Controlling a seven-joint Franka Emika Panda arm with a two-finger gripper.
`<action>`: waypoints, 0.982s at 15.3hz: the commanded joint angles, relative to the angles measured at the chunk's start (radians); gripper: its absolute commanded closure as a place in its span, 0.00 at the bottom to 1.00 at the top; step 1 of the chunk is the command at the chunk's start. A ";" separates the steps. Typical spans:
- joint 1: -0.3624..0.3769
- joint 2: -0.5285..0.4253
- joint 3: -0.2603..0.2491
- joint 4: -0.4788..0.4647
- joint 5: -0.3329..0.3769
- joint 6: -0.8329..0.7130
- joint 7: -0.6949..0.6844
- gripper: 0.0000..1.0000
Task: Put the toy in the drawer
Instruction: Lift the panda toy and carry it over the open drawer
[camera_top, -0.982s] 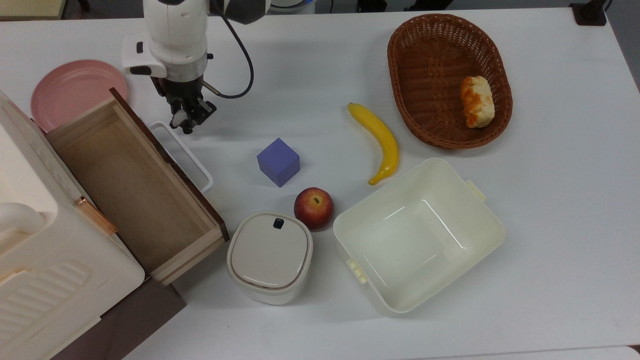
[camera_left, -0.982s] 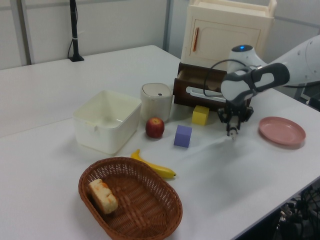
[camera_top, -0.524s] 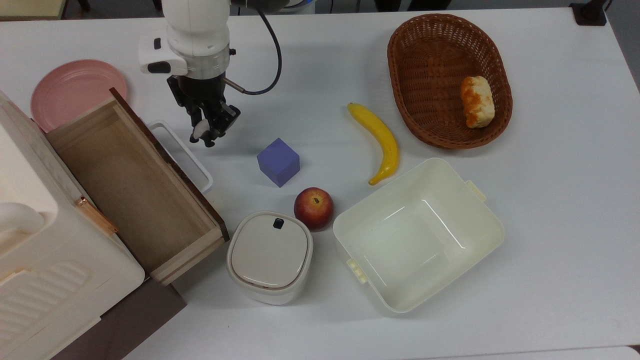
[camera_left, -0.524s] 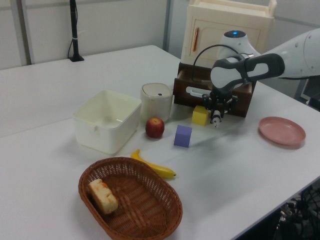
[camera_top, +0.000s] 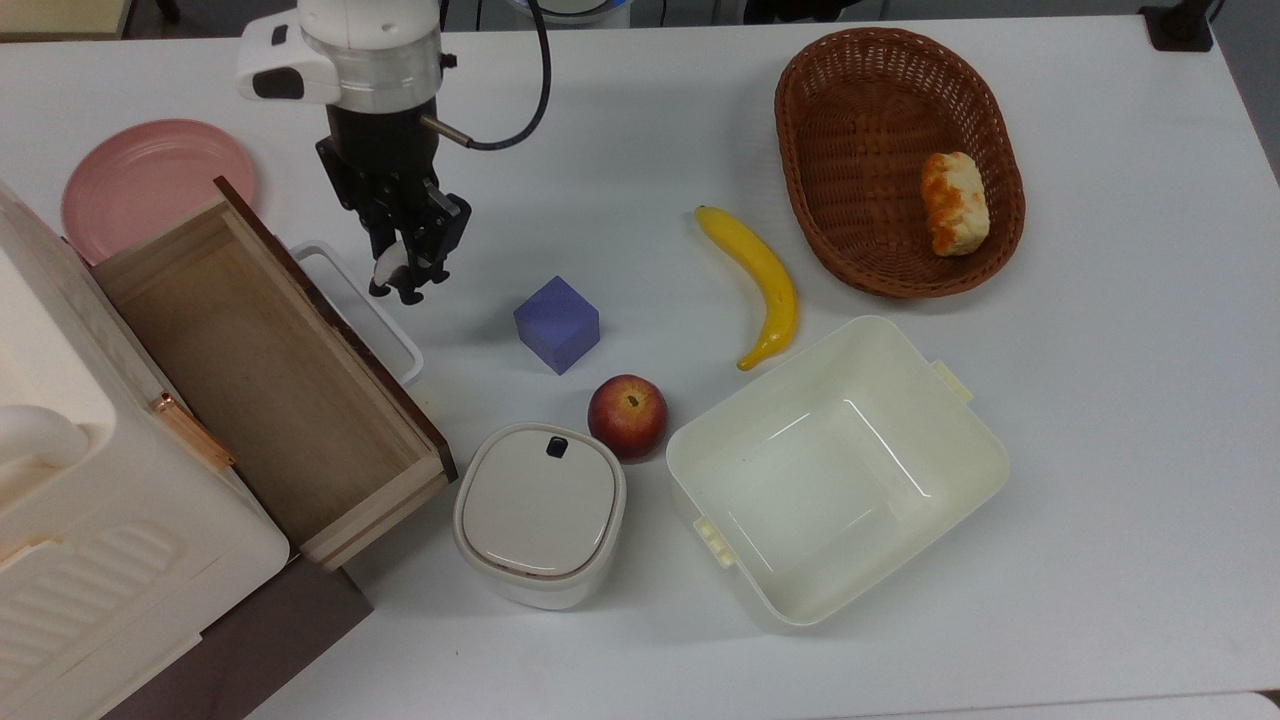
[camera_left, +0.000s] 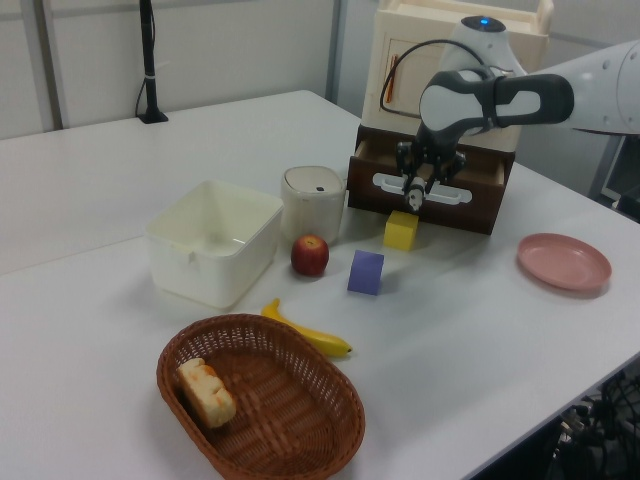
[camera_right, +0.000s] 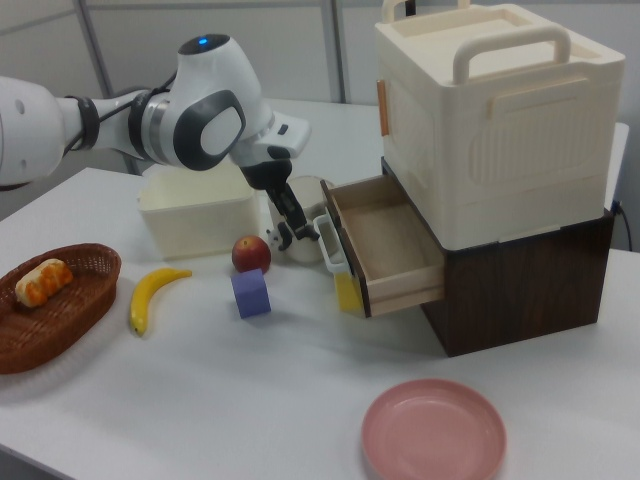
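While clamping the toy, the hand hangs beside the drawer.

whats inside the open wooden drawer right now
The drawer shows bare light-brown wood across its floor in the top view, nothing in it. The back end runs under the cream cabinet and is hidden. The toy is held in the pincer, beside the white handle.

Gripper with toy lifted, closer to drawer
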 joint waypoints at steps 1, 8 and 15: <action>0.004 -0.018 0.000 0.023 0.030 0.000 0.000 0.84; -0.034 -0.030 -0.014 0.084 0.112 0.007 -0.021 0.84; -0.163 0.004 -0.017 0.116 0.197 0.012 -0.174 0.83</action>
